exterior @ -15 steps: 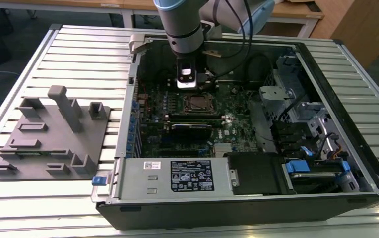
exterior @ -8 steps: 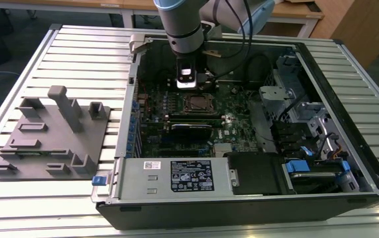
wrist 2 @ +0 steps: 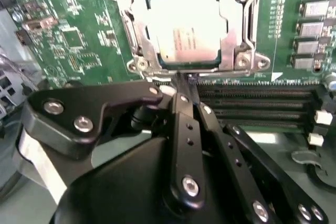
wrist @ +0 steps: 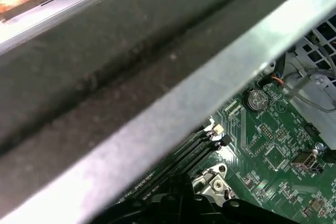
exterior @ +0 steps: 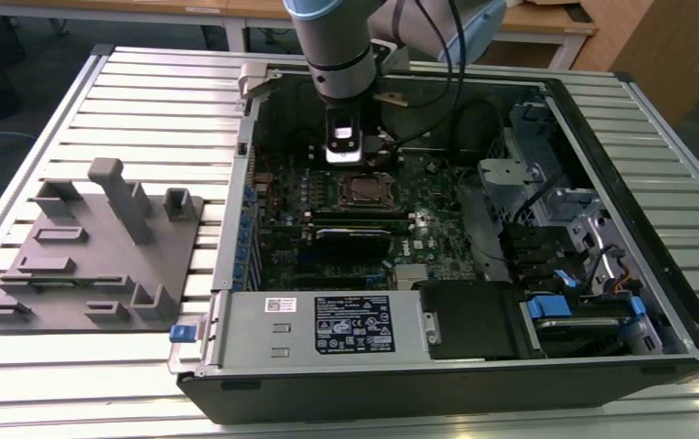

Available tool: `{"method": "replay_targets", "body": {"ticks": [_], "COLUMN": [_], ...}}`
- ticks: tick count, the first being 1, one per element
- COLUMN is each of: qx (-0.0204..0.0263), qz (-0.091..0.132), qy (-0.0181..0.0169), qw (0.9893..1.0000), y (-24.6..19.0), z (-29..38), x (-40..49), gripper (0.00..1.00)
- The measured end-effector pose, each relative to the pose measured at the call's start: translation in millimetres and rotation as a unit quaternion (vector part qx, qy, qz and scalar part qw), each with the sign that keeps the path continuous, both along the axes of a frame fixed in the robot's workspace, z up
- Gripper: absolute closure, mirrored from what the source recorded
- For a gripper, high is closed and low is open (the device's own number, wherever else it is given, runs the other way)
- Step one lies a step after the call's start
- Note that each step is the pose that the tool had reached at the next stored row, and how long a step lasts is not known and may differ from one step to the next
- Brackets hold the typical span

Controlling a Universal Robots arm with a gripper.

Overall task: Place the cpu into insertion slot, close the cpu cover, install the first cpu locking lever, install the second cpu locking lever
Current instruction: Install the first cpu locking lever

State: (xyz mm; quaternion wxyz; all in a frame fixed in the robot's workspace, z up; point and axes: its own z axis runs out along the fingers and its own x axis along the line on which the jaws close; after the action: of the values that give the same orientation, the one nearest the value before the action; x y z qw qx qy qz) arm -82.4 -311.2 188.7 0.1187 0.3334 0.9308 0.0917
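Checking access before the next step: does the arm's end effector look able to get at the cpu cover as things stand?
Probably yes: the end effector sits right at the edge of the cpu cover, with nothing between them inside the open case.

The open computer case (exterior: 447,229) is seen from high above in the exterior view; the green motherboard (wrist 2: 79,40) is viewed close-up in both wrist views.
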Motion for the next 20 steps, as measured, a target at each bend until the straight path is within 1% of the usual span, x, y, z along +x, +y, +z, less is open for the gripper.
{"method": "replay_targets", "body": {"ticks": [10,20], "qx": [-0.0002,-0.0030], "qz": [0.000,0.000], "qy": [0.0001,0.0001], "qw": [1.0000,1.0000], "y": [2.5,4.9], "z": [0.1,0.1], "x": [2.5,4.9], "gripper": [0.90,0.90]}}
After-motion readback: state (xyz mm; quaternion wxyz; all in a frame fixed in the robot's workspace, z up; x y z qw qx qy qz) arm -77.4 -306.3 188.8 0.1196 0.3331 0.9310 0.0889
